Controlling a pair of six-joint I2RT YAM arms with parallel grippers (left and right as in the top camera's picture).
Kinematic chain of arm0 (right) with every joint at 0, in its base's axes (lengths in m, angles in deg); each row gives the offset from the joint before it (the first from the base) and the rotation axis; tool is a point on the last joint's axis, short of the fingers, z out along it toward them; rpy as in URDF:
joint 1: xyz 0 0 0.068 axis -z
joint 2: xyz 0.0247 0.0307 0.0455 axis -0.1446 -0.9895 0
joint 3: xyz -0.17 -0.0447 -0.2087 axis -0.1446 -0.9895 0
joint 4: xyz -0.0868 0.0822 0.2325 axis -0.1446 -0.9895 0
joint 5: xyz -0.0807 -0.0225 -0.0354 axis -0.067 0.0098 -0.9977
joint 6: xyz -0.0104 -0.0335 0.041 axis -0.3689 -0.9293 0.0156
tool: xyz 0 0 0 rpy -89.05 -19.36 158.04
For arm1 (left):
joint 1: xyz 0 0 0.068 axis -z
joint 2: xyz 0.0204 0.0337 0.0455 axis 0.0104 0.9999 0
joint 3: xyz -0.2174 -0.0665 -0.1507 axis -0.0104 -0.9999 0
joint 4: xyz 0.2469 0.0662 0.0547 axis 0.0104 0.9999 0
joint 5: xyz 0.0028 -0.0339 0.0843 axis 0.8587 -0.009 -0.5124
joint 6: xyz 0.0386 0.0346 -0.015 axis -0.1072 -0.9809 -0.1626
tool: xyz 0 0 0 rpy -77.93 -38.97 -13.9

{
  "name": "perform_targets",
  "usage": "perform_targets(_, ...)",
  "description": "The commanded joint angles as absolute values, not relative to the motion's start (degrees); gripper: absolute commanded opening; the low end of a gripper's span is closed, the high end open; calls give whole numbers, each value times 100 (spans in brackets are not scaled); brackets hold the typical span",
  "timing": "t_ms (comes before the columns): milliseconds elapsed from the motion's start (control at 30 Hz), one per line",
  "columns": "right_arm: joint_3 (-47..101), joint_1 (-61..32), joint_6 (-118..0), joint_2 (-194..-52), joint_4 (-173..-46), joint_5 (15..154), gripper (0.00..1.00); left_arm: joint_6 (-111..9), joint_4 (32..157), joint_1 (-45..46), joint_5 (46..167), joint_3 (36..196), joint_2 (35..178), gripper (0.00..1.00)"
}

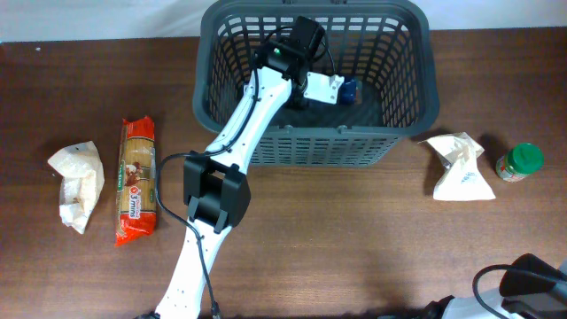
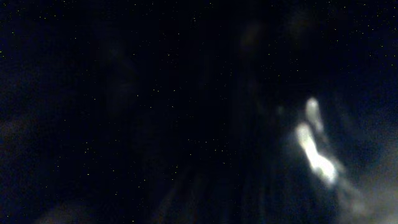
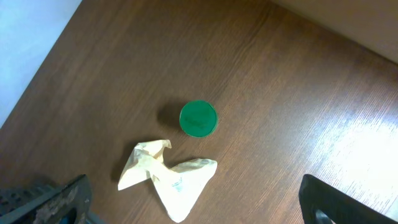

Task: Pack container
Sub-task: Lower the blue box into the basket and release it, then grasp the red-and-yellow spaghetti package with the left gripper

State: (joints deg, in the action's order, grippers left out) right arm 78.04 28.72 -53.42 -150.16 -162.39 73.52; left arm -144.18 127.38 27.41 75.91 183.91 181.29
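The dark grey slotted container (image 1: 354,146) stands at the back middle of the table in the overhead view. My left arm reaches over its front wall, and the left gripper (image 1: 339,89) is down inside it beside a small blue thing (image 1: 349,90). The left wrist view is almost black, so I cannot see the jaws or whether they hold anything. My right gripper (image 3: 196,204) is open and empty, high above the table's right side. Below it lie a crumpled cream bag (image 3: 166,178) and a green-lidded jar (image 3: 198,118).
In the overhead view, a red and tan pasta packet (image 1: 137,180) and a white crumpled bag (image 1: 78,182) lie on the left. The cream bag (image 1: 459,167) and the green-lidded jar (image 1: 520,161) lie right of the container. The right arm's wrist (image 1: 532,276) is at the bottom right corner.
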Motion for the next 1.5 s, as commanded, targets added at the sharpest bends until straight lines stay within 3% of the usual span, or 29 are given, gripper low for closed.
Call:
perform_targets(0, 7832, 2883, -5289, -15049, -16237, 7363, 99, -13450, 12679, 2754, 7363, 18461, 17535, 99)
perform_targets(167, 7832, 2883, -5289, -15049, -16237, 7363, 99, -10462, 12665, 2431, 7189, 18972, 16197, 99)
perform_targets(267, 7832, 2883, -5289, -15049, -16237, 7363, 99, -8591, 13299, 1804, 7228, 19315, 15349, 99)
perform_targets(333, 7832, 2883, -5289, -15049, -16237, 7363, 99, -7975, 13865, 1091, 7309, 19320, 14846, 99)
perform_targets(500, 7832, 2883, -5289, -15049, -16237, 7363, 99, -7706, 15509, -627, 7368, 19082, 14934, 99)
perform_targets(633, 7832, 2883, -5289, -15049, -16237, 7363, 99, -7752, 15551, -1263, 7709, 17976, 15388, 99)
perform_targets(900, 7832, 2883, -5289, -15049, -16237, 7363, 99, -7916, 13927, -1433, 7151, 14983, 16250, 99)
perform_targets(1233, 7832, 2883, -5289, -15049, -16237, 7363, 99, -8064, 13127, -1438, 7090, 14354, 16914, 99)
perform_targets(1300, 7832, 2883, -5289, -15049, -16239, 7363, 99, -8318, 12936, -1438, 7368, 14308, 17071, 84)
perform_targets(1400, 7832, 2883, -5289, -15049, -16237, 7363, 99, -8346, 12816, -1438, 7390, 14258, 17122, 71)
perform_targets(1433, 7832, 2883, -5289, -15049, -16237, 7363, 99, -8348, 12812, -1438, 7390, 14258, 17133, 47)
perform_targets(1467, 7832, 2883, -5289, -15049, -16237, 7363, 99, -8346, 12818, -1438, 7374, 14260, 17133, 2)
